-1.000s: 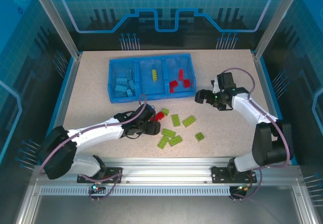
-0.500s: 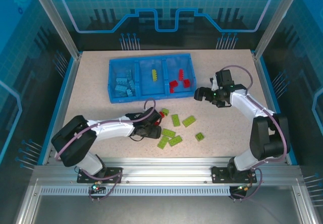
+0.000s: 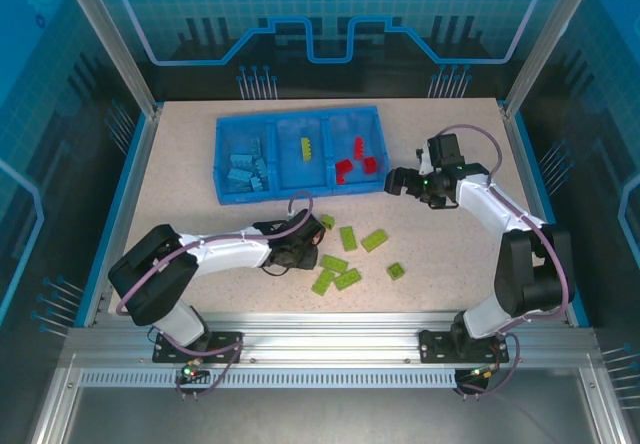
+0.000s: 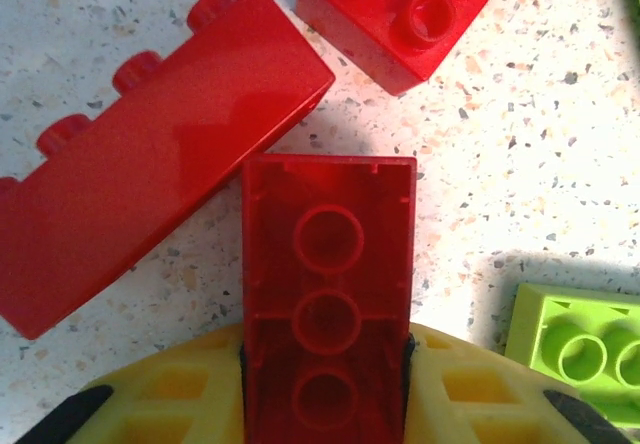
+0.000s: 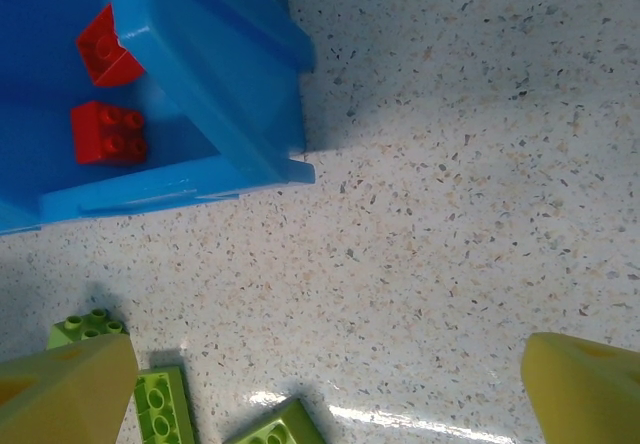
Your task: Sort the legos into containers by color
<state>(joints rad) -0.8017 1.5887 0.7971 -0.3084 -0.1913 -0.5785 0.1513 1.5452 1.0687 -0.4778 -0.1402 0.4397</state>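
Red brick (image 4: 328,294) bares underside wrist-close; overhead, left gripper (image 3: 312,236) seemingly covers it.

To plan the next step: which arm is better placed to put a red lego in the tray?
Left. The left gripper is shut on a red brick, ready to carry. The right gripper hangs open and empty near the tray.

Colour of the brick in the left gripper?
Red brick, in left gripper; best in left wrist view.

Red, lime and pale blue on speckled beige.
The tabletop (image 5: 450,214) is beige with dark flecks; the tray (image 5: 230,74) is bright blue, with light-blue bricks (image 3: 245,169) at its nine o'clock and red bricks (image 3: 357,159) at three; loose bricks (image 3: 348,254) are lime, plus two deep-red bricks (image 4: 328,294).
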